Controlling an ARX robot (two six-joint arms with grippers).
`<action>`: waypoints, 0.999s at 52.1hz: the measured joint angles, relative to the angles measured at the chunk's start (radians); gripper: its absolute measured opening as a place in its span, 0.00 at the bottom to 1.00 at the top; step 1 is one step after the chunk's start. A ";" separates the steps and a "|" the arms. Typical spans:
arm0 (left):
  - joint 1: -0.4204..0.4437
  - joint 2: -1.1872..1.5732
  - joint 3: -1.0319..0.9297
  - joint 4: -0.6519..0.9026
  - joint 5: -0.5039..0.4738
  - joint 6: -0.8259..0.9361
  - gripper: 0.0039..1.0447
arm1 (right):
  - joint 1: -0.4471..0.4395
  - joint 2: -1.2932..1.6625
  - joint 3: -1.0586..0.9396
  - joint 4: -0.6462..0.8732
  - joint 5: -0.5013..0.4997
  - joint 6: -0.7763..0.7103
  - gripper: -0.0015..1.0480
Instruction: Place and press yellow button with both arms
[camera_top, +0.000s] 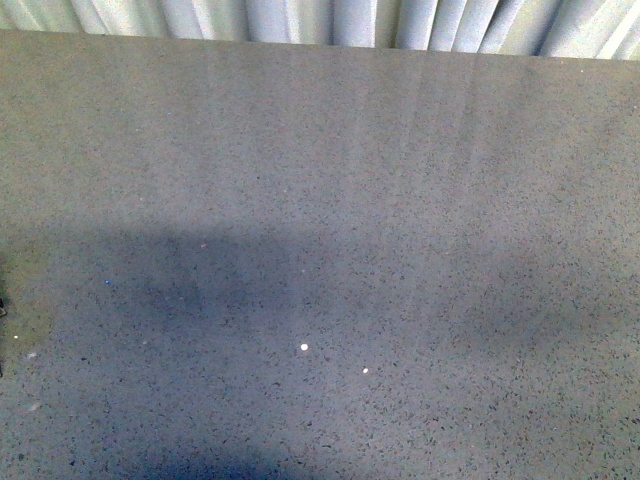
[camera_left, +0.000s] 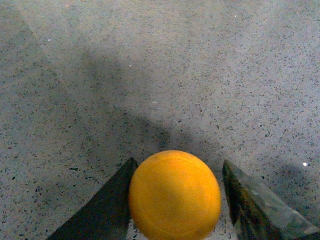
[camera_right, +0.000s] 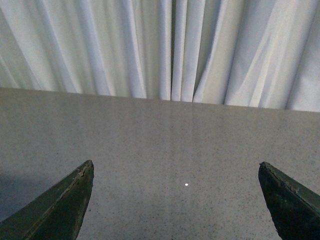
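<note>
**Yellow button (camera_left: 175, 196) held over the table (camera_top: 420, 180)**

The left gripper (camera_left: 178, 162) appears clamped on the yellow button, though its cap hides the contact. It hangs above the table, not yet placed: lower it straight, base flat, and release only once it stands. The right gripper (camera_right: 176, 167) hovers over the table, jaws wide apart and empty; close them before pressing. Beyond the table's far edge hangs a white curtain (camera_right: 150, 45).
</note>
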 joint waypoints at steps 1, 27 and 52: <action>0.000 0.000 0.000 0.000 0.000 0.000 0.45 | 0.000 0.000 0.000 0.000 0.000 0.000 0.91; -0.013 -0.052 -0.005 -0.018 0.024 -0.006 0.33 | 0.000 0.000 0.000 0.000 0.000 0.000 0.91; -0.379 -0.290 0.083 -0.203 -0.110 -0.106 0.32 | 0.000 0.000 0.000 0.000 0.000 0.000 0.91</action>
